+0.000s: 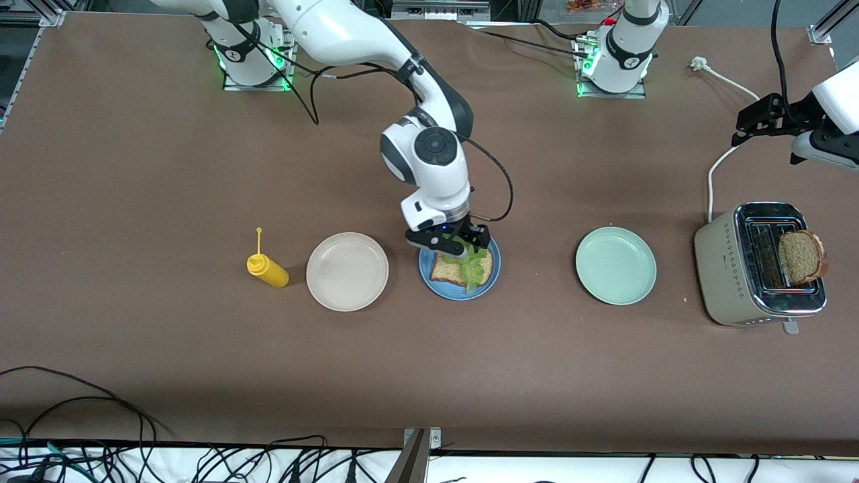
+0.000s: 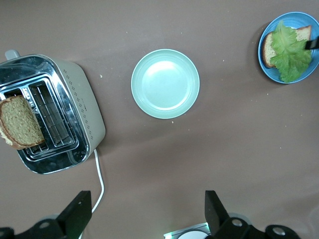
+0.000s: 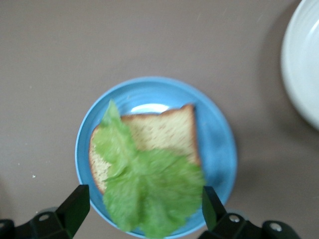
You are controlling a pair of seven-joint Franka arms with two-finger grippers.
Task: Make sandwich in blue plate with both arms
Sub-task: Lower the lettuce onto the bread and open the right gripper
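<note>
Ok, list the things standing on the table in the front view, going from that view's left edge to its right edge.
Yellow mustard bottle → beige-white plate → blue plate holding bread and lettuce, with the right gripper open over it → mint-green plate → toaster with a bread slice sticking out.

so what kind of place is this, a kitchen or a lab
Most likely a robotics lab staged as a kitchen: two arms bolted to a brown table, loose cables along its edge, and a toaster and blue plate laid out as props.
</note>
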